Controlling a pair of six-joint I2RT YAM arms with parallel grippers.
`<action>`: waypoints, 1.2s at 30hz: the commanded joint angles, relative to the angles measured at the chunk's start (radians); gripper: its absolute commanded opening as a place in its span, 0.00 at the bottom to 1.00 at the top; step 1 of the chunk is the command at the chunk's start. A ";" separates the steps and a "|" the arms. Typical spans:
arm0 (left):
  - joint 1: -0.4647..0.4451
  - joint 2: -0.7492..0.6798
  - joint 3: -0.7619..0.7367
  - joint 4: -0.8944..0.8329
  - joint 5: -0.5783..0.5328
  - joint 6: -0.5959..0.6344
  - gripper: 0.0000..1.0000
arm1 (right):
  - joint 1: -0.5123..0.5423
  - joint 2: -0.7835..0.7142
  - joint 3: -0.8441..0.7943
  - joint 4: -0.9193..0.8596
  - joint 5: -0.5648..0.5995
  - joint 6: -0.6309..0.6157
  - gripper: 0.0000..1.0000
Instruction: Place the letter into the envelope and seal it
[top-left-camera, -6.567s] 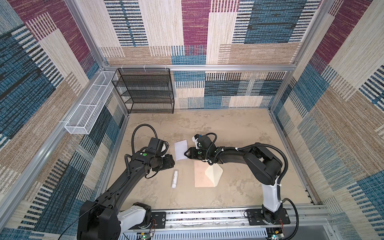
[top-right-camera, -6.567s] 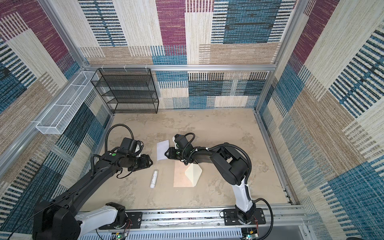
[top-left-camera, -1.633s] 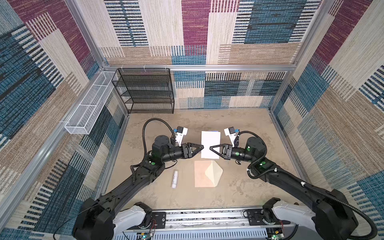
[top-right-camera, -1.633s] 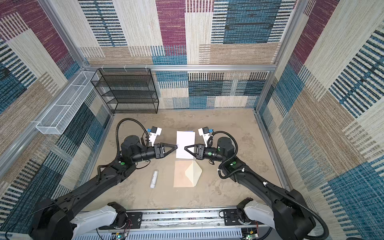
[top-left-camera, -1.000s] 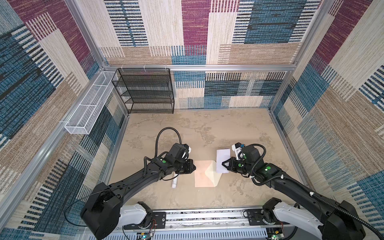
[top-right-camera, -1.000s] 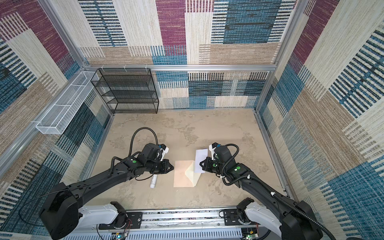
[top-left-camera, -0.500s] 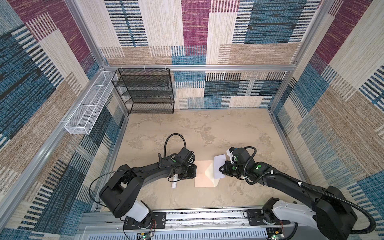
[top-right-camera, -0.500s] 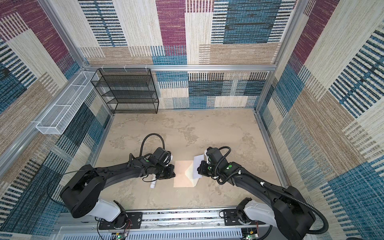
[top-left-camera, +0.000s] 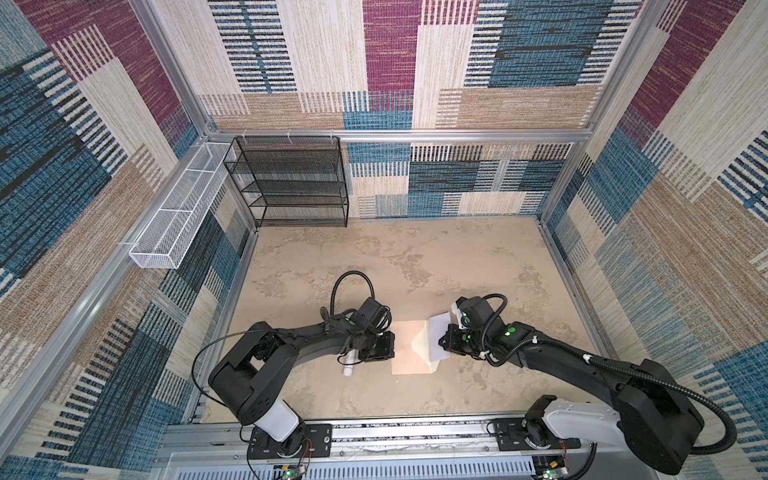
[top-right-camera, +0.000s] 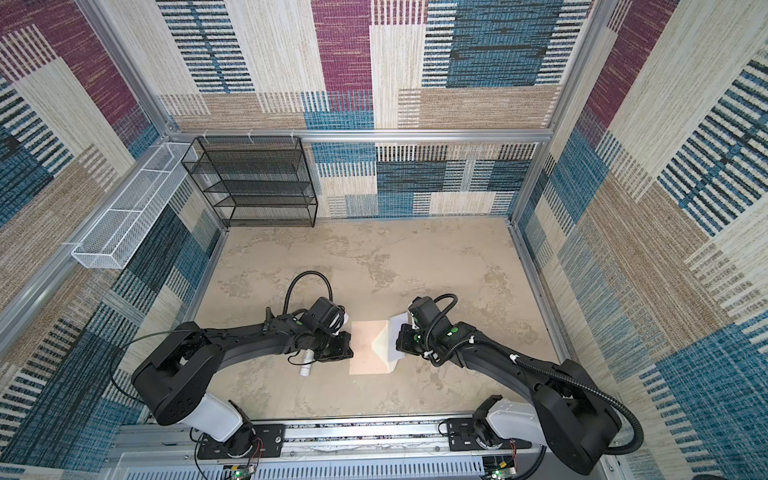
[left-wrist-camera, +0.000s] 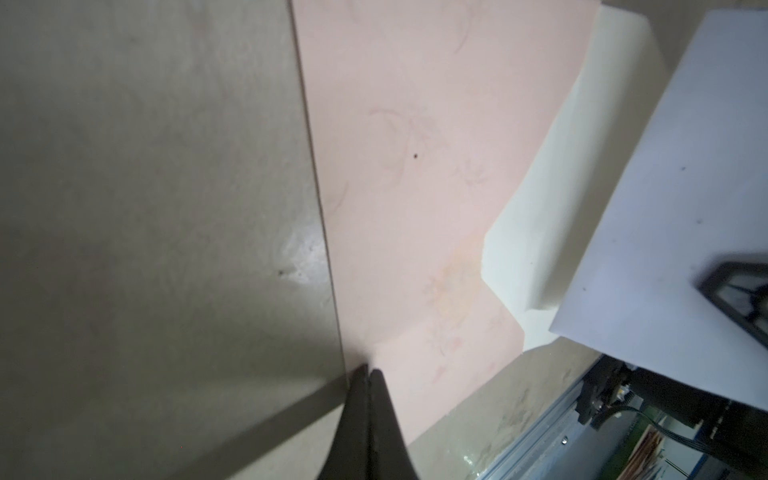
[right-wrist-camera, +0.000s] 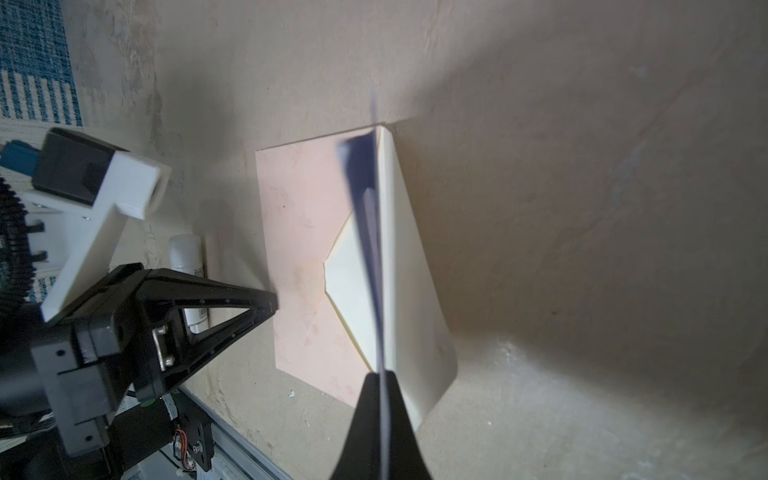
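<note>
The thin white unlined paper letter sits just right of centre in the lower half of both top views. It is not yet inside, and the fully closed right jaws pinch it by the edge nearest the frame's right. It leans steeply over the pale peach-pink paper envelope (top-left-camera: 404, 350), which lies flat on the mottled beige counter (top-left-camera: 415, 257). That tilt probably aims the sheet's leading edge under the envelope's cream-lined pointed flap (left-wrist-camera: 548, 199), which is lifted off the pink body. The left jaws are shut on the envelope's far edge, left in the frame, likely to stop it sliding as the sheet pushes in. A small white cylindrical tube (top-left-camera: 348, 366) lies just left of the envelope, untouched.
</note>
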 joint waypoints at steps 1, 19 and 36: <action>0.000 0.012 -0.007 -0.015 -0.017 -0.009 0.00 | 0.002 0.017 0.001 0.003 0.014 -0.020 0.00; 0.000 0.056 -0.002 -0.022 -0.009 0.016 0.00 | 0.002 0.101 0.041 -0.057 0.100 -0.127 0.00; 0.000 0.085 0.009 -0.026 0.002 0.021 0.00 | 0.002 0.105 0.043 -0.086 0.100 -0.135 0.18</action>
